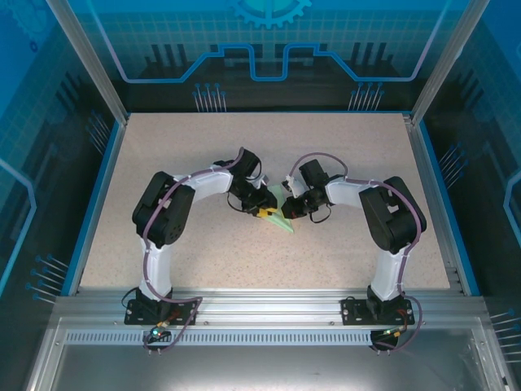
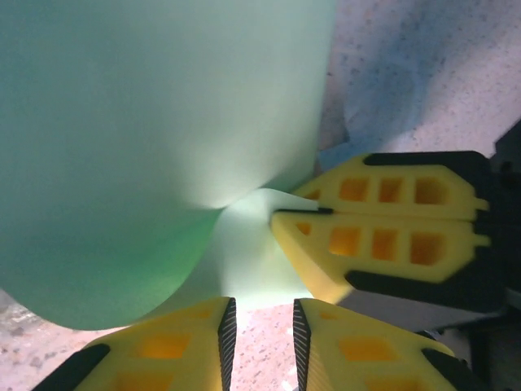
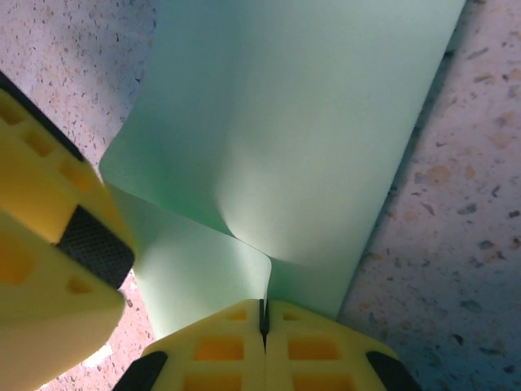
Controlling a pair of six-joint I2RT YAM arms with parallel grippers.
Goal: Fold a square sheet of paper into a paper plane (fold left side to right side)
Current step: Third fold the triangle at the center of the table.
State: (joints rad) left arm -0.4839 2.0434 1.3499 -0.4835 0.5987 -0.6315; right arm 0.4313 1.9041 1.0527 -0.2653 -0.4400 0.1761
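On the speckled beige table (image 1: 203, 252), inside a blue-walled enclosure (image 1: 49, 98), two arms are seen bent inward so that their wrists meet near the middle of the surface. The left arm (image 1: 167, 212) is curved in from the left and the right arm (image 1: 391, 216) from the right. Between the two wrists a piece of mint-green paper (image 1: 281, 218) is found, partly resting on the table and partly raised; from above it is seen as a narrow pointed strip running toward the near right. In the wrist views the paper is shown curled upward in a broad sheet, with a soft buckle where it is gripped. The right gripper (image 3: 263, 314) is closed on a lower edge of the paper: its yellow fingers (image 3: 326, 350) are pressed together with the thin sheet pinched between the tips. The left gripper (image 2: 260, 334) is positioned just beside it, nearly tip to tip. Its fingers (image 2: 163, 350) are set slightly apart, and bare table is seen through the narrow gap; the paper's edge lies just ahead of the tips, and whether it is touched cannot be told
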